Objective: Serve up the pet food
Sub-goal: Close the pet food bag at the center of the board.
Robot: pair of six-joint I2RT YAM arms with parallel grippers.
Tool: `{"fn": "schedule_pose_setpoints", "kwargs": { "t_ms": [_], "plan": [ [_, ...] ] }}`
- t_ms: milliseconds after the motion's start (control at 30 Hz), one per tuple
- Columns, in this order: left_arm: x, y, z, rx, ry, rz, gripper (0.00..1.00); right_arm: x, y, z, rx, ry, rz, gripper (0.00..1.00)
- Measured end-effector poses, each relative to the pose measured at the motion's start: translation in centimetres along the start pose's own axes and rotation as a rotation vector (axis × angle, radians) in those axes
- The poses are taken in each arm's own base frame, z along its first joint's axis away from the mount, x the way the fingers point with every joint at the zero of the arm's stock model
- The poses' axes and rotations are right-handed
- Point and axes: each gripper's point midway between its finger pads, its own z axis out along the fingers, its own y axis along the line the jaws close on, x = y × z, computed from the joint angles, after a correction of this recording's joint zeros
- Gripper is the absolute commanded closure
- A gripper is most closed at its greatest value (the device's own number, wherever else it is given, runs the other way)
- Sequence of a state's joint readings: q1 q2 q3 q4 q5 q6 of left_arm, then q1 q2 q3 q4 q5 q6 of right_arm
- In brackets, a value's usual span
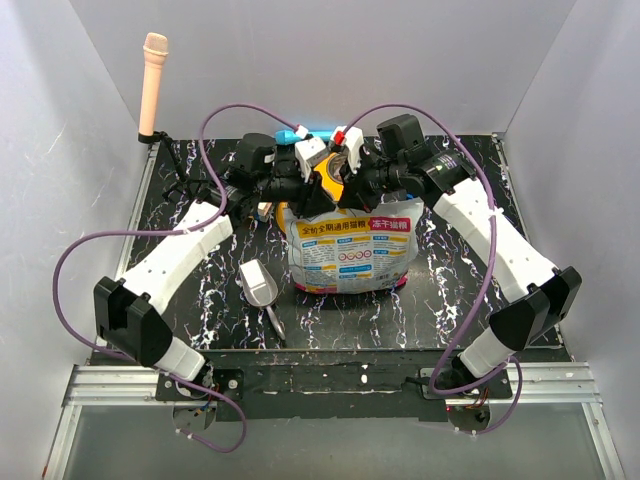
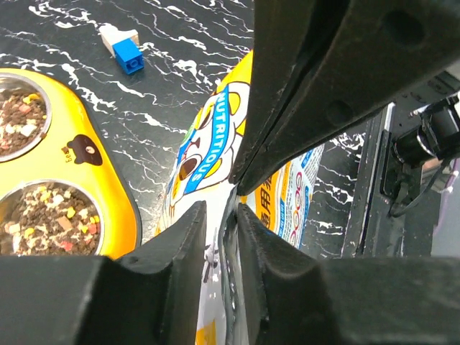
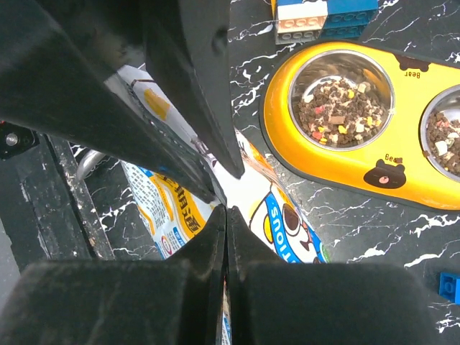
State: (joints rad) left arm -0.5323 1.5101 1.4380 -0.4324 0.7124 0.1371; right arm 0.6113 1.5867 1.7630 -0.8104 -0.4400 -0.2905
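Note:
The pet food (image 3: 341,97) is brown kibble with coloured bits, lying in both steel cups of the yellow double bowl (image 3: 338,169). The left wrist view shows the same pet food (image 2: 50,219) and bowl (image 2: 93,165). A white-blue foil bag (image 1: 350,245) stands upright in front of the bowl, and both grippers meet at its top. My right gripper (image 3: 226,210) is shut on the bag's top edge. My left gripper (image 2: 219,212) stands slightly open around that edge. The foil rests against one of its fingers (image 2: 251,237), with a gap on the other side.
A grey scoop (image 1: 258,285) lies on the black marbled table left of the bag. Toy blocks (image 3: 323,18) sit left of the bowl, and a blue block (image 2: 128,55) lies to the right of it. A pink microphone-like post (image 1: 153,80) stands at the back left. White walls enclose the table.

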Motion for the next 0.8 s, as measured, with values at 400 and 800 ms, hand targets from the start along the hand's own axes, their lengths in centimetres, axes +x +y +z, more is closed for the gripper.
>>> {"fn": "schedule_pose_setpoints", "kwargs": {
  "t_ms": [400,800],
  "plan": [
    [-0.9,0.1,-2.6,-0.088,-0.024,0.065,0.86,0.2,-0.1,0.0,0.014,0.007,-0.003,0.99],
    [0.4,0.2,-2.4,-0.081,0.021,0.047,1.0,0.1,-0.1,-0.3,0.026,0.008,-0.004,0.99]
  ]
}}
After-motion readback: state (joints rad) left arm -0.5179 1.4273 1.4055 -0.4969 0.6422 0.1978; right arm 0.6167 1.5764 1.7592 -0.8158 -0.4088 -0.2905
